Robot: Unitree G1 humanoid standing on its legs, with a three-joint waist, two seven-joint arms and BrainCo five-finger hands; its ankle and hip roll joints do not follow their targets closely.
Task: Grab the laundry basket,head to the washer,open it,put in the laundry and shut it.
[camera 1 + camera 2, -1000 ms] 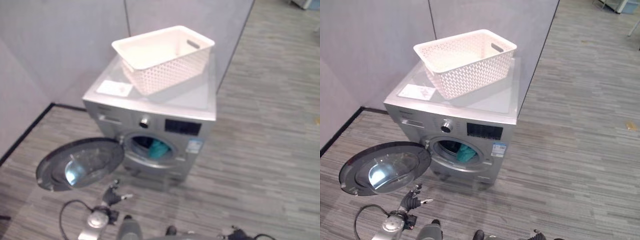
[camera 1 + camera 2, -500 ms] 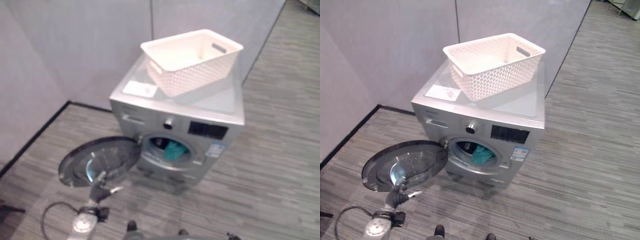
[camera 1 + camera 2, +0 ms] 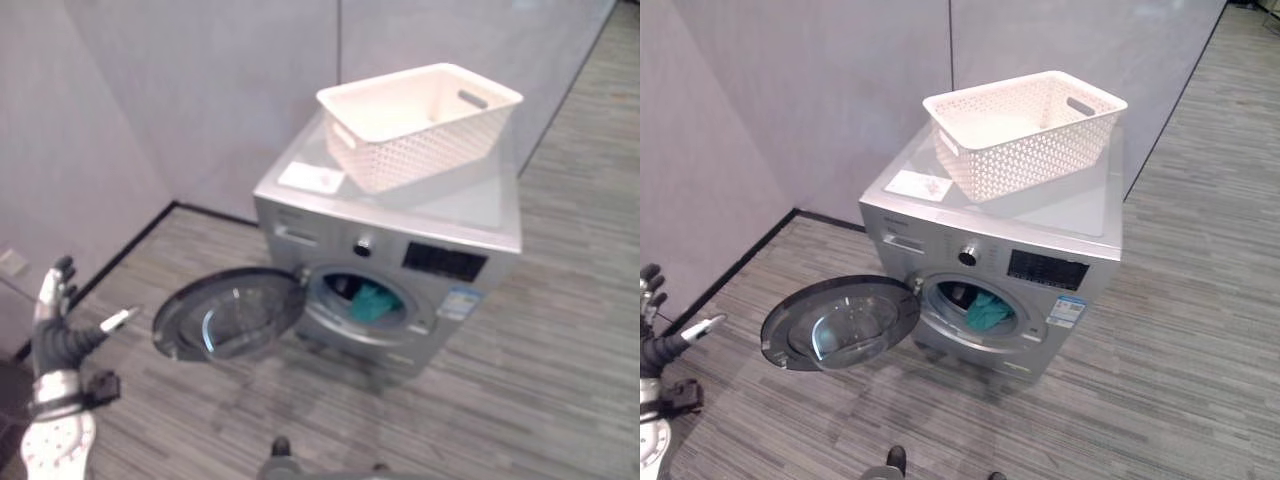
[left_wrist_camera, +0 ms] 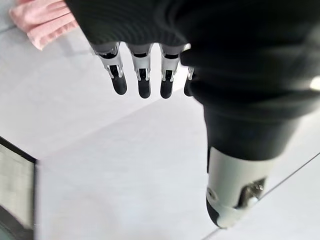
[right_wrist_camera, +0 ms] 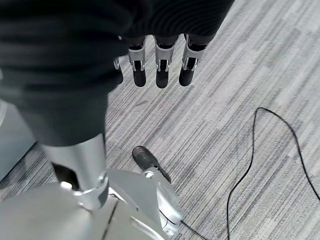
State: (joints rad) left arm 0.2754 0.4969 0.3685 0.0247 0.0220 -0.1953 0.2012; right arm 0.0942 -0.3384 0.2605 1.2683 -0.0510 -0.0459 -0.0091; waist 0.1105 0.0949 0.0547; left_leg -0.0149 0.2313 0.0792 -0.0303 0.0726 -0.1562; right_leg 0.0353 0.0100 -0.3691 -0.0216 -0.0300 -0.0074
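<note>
Soft, even indoor light falls from above, bright enough that the washer [image 3: 990, 260] casts only a faint grey shadow on the floor [image 3: 1180, 350] just in front of it and below its open door [image 3: 840, 323]. The washer's flat top carries a pale sheen around the laundry basket [image 3: 1025, 130], and the door glass shows a bluish glint. The left eye view is softer than the right, the basket's weave smearing there, while both wrist views blur the nearest dark cover.
</note>
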